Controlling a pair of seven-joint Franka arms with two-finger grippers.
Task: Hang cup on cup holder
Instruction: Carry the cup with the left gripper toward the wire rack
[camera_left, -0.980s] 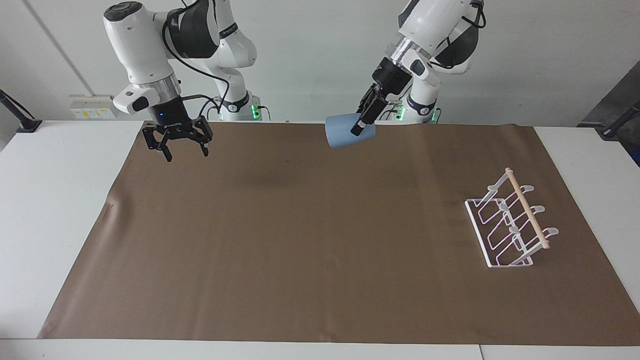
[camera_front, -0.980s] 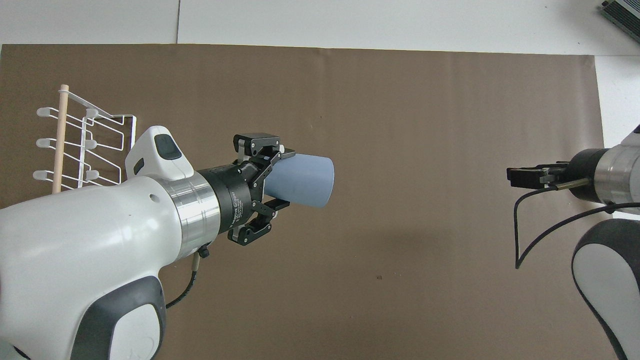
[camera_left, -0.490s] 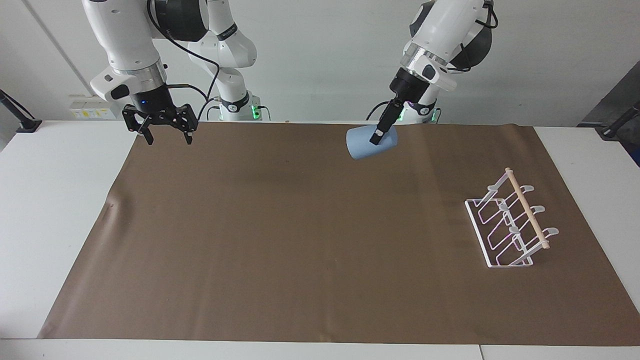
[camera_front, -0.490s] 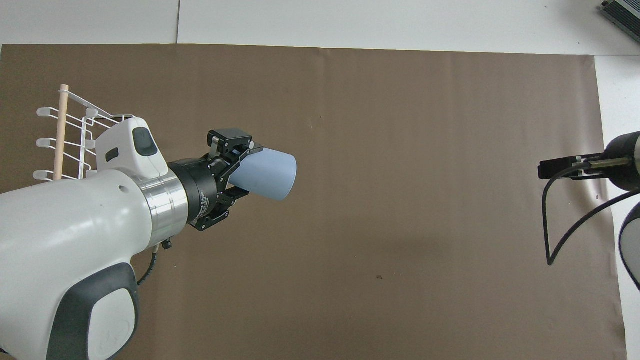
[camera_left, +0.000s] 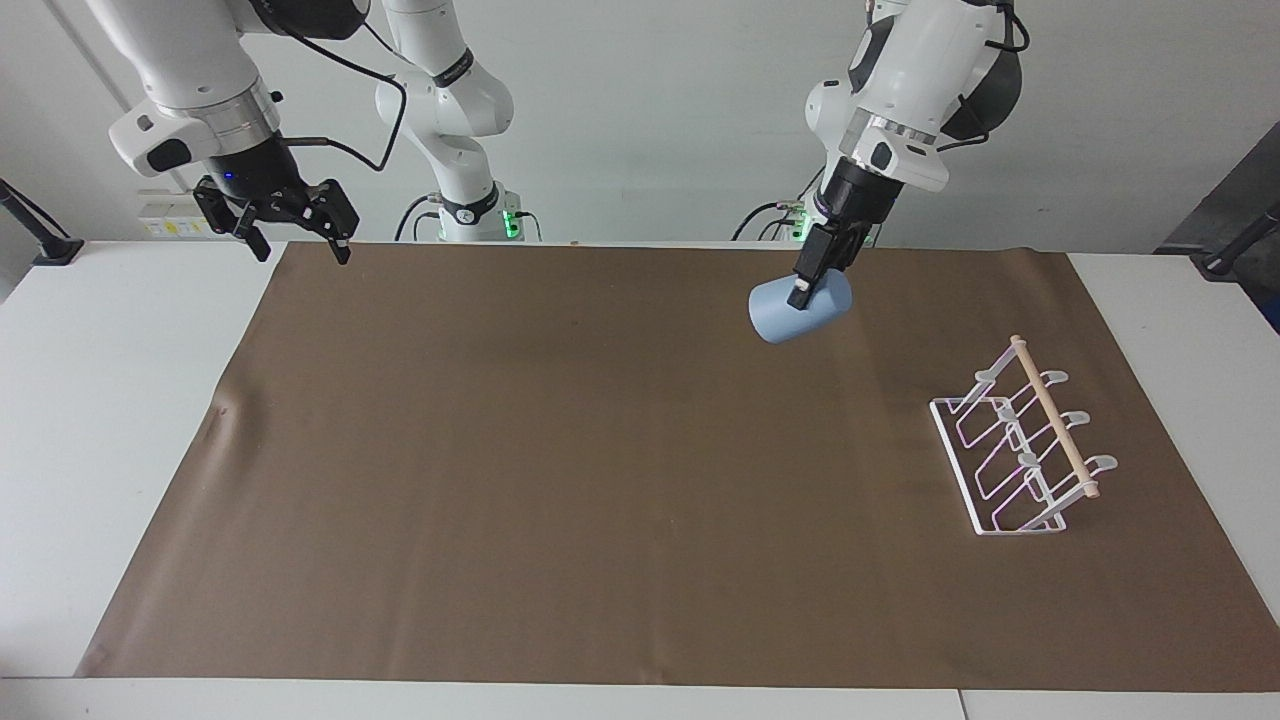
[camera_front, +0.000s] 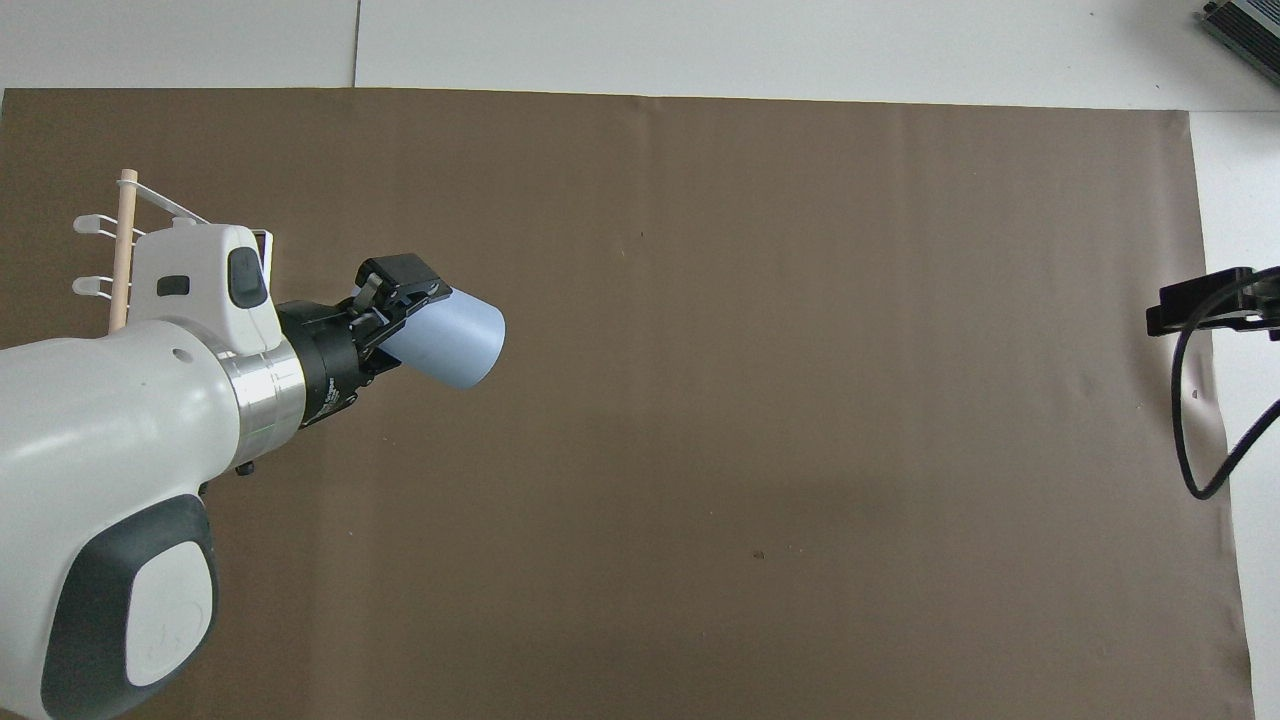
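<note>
My left gripper (camera_left: 806, 290) is shut on the light-blue cup (camera_left: 797, 310) and holds it tilted in the air over the brown mat, well away from the robots' edge. It also shows in the overhead view (camera_front: 392, 318) with the cup (camera_front: 455, 343) pointing toward the table's middle. The white wire cup holder (camera_left: 1020, 455) with its wooden dowel stands on the mat toward the left arm's end; in the overhead view (camera_front: 120, 240) my left arm hides most of it. My right gripper (camera_left: 290, 235) is open and empty, raised over the mat toward the right arm's end.
The brown mat (camera_left: 600, 500) covers most of the white table (camera_left: 110, 400). A small crease marks the mat's edge toward the right arm's end (camera_left: 222, 410). A dark device corner (camera_front: 1245, 25) lies on the table farthest from the robots.
My left gripper has carried the cup toward the cup holder and lower. My right gripper has drawn back and up toward the right arm's end of the table.
</note>
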